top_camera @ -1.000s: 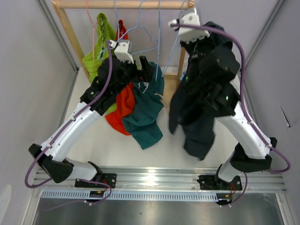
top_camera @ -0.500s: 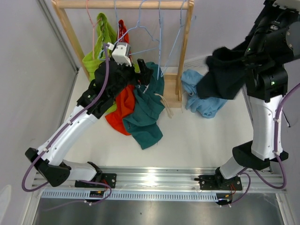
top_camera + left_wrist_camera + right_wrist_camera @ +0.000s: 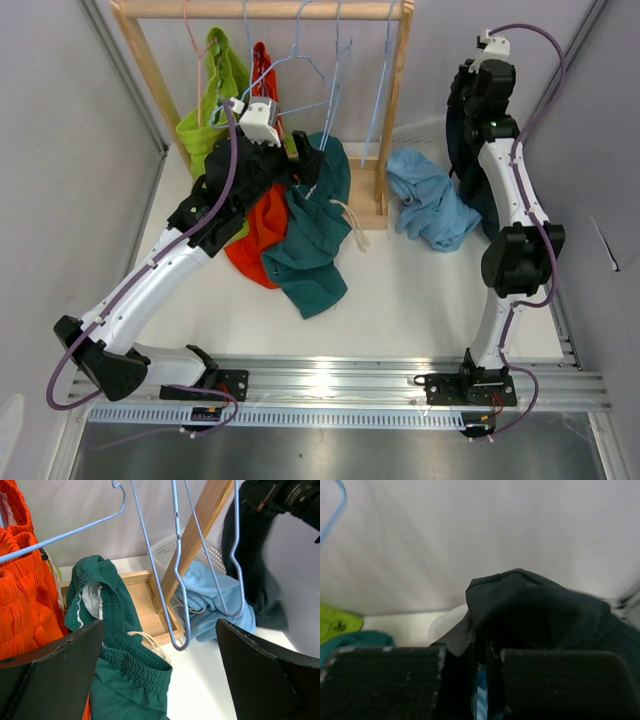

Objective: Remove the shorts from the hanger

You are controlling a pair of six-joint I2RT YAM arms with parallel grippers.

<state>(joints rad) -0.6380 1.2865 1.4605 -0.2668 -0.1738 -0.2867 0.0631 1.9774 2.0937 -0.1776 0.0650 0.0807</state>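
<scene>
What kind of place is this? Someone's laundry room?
More likely a robot test booth than a home: two arms bolted to a metal rail, bare grey walls, and a small wooden rack with wire hangers and shorts.

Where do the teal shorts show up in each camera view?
Top view: teal shorts left of centre, beside the orange shorts.
Left wrist: teal shorts at bottom, left of centre.
Right wrist: only a teal sliver at the lower left edge.
Shared landmark: navy shorts, far right from above, top right in left wrist, centre in right wrist.
</scene>
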